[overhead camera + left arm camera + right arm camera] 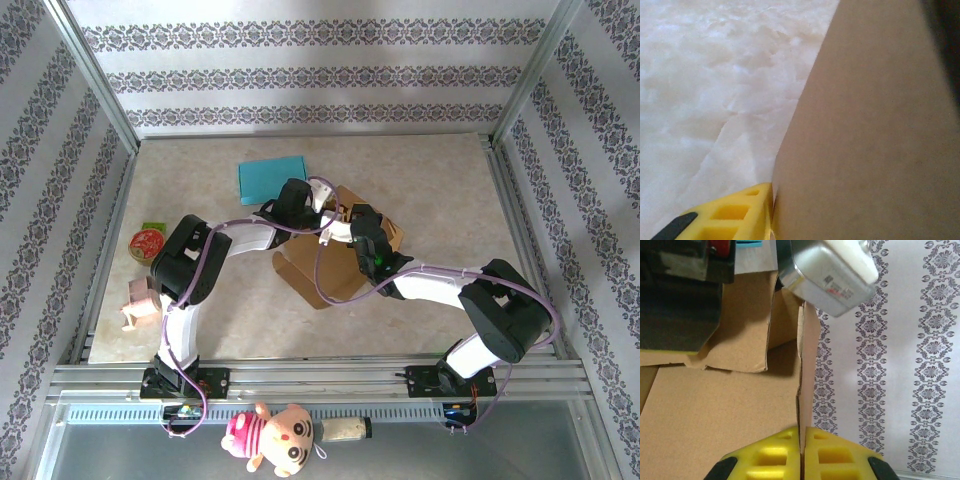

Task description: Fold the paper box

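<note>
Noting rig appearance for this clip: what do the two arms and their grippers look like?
The left arm and right arm share a build: bulky black joint housings linked by white segments, with a lilac cable looping along each. The right gripper has yellow plastic fingers with open rectangular cells and black outer strips; the left arm's yellow finger looks the same.

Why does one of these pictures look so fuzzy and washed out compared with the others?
Left wrist view: the paper box sits so close to the lens that it blurs, and the table glares pale. Right wrist view: sharper, with a dark shadow on the box beneath the left arm. Top view: even, soft light, faint shadows.
</note>
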